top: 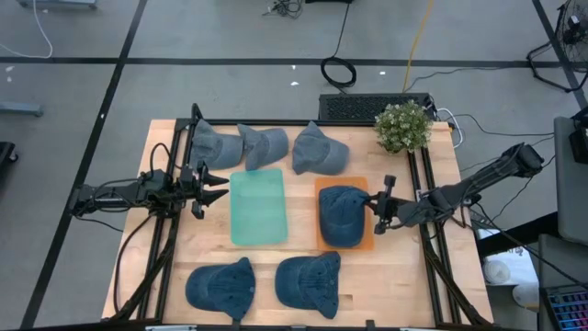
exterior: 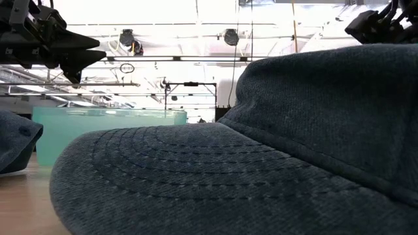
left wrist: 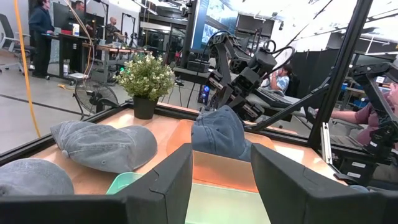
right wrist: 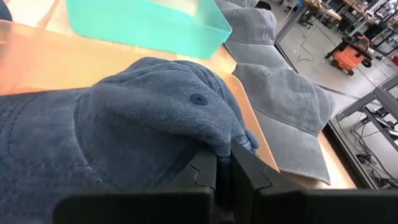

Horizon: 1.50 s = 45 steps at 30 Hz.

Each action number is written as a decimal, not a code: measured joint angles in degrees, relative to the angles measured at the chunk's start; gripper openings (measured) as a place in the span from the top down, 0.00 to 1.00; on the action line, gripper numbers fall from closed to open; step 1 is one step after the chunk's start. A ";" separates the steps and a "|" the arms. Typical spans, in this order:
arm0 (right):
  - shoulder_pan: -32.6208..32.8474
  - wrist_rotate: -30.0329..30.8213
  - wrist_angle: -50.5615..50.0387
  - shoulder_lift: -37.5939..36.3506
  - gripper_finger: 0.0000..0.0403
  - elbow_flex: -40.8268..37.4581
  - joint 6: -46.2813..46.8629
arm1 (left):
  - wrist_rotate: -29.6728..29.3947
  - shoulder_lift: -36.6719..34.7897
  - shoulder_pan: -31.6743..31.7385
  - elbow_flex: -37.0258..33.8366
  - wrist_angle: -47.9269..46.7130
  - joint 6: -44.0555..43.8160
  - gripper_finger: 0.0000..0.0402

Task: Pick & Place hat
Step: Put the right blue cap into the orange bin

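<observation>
Midway: right gripper (top: 378, 214) pinched on dark hat (top: 340, 214) over orange tray (top: 365, 245), centre-right; left gripper (top: 217, 185) apart, idle centre-left.

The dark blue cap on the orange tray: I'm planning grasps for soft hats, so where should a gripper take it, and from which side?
Judging by its pose, grip the dark blue cap at the crown's edge, coming in low from the right, where the right gripper is already shut on a fold of fabric. The crown bulges there above the orange tray, while the flat brim offers little to pinch.
</observation>
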 joint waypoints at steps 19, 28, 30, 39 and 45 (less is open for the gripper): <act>0.00 -0.04 0.05 1.15 0.93 0.00 1.07 | 0.00 -0.01 -0.02 0.00 0.01 0.01 0.58; 0.00 0.07 0.05 1.15 0.89 0.00 2.42 | 0.00 0.01 0.00 0.00 0.01 -0.01 0.58; 0.00 0.07 0.05 1.15 0.88 0.00 2.53 | 0.00 -0.01 0.00 0.00 0.01 0.01 0.58; 0.00 0.11 0.07 1.15 0.81 0.00 2.53 | 0.00 0.00 0.00 0.00 0.00 0.01 0.58; 0.00 0.13 0.07 1.12 0.73 0.00 3.07 | 0.00 0.00 -0.01 0.00 0.01 0.00 0.58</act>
